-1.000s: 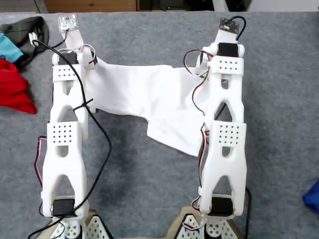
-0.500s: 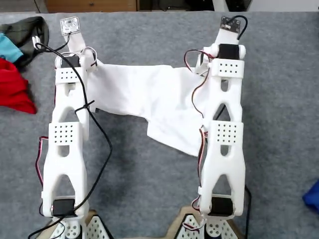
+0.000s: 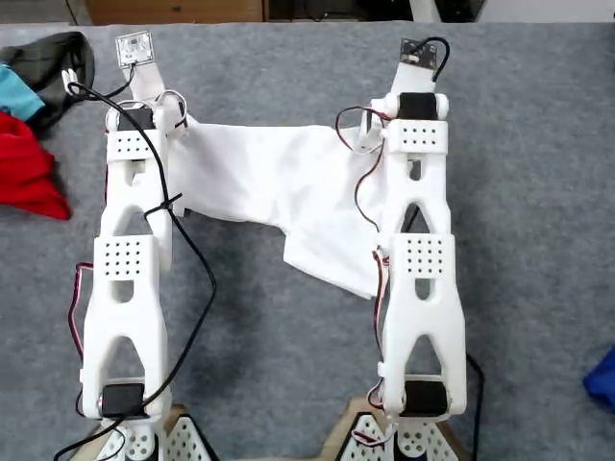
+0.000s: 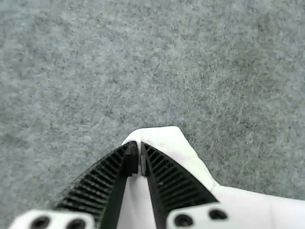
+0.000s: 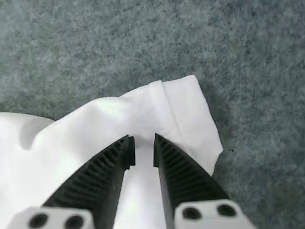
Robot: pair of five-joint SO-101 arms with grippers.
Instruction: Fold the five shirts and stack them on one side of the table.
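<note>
Across the far half of the grey desk (image 3: 538, 192), the white shirt (image 3: 269, 182) lies spread between both arms. The left end effector (image 4: 139, 162) pinches one corner, and the right end effector (image 5: 143, 150) is part open over the fabric near another.

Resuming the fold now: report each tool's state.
Left tool: closed, pinching the white shirt edge.
Right tool: part open over the white shirt near its corner.
</note>
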